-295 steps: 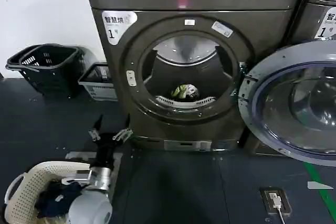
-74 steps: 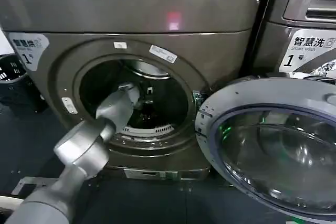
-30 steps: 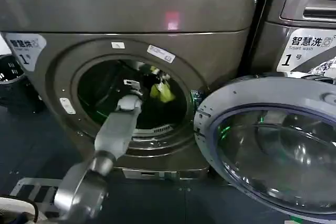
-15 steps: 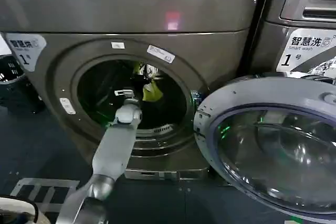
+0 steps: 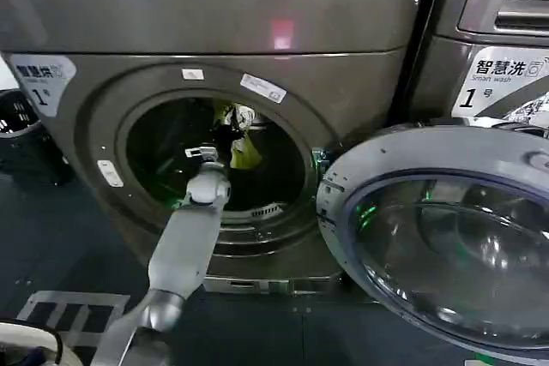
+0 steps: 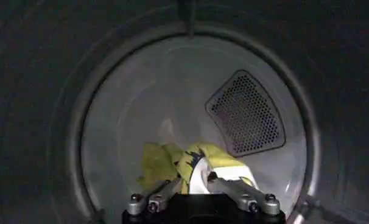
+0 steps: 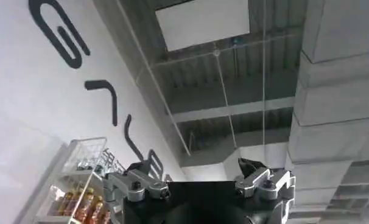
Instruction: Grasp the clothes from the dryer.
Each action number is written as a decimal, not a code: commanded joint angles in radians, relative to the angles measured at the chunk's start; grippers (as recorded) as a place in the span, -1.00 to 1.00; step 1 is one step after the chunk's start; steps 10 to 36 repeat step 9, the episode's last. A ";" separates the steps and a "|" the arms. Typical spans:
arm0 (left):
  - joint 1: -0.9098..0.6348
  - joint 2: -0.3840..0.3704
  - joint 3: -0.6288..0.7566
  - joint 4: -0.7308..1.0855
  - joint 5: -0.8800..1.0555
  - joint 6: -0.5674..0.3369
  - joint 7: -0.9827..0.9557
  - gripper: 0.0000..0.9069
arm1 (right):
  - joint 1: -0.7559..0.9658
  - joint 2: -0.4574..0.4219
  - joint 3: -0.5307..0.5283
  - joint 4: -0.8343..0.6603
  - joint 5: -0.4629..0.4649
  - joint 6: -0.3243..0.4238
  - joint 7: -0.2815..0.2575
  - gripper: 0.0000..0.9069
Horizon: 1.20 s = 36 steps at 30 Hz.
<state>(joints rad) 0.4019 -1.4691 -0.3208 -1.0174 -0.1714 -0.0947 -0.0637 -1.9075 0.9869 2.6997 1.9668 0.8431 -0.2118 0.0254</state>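
Yellow-green clothes [image 5: 241,145] are inside the dryer [image 5: 103,109], clamped in the jaws of the left gripper [image 6: 195,180]. The right gripper [image 7: 200,179] is parked, jaws apart. Next, the bundle should be pulled out through the round mouth.

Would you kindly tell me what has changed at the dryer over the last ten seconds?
The left pincer reached into the dryer and closed on the clothes. The glass door stayed open; the right pincer points at the ceiling, open.
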 commanded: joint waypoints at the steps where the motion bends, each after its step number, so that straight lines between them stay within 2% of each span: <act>1: 0.005 0.000 0.001 -0.010 -0.003 0.012 -0.009 -1.00 | -0.008 0.000 0.014 -0.003 -0.003 -0.014 -0.001 1.00; 36: -0.027 -0.004 0.021 0.014 -0.023 0.020 -0.005 -1.00 | -0.005 0.001 0.016 0.000 -0.010 -0.024 -0.007 1.00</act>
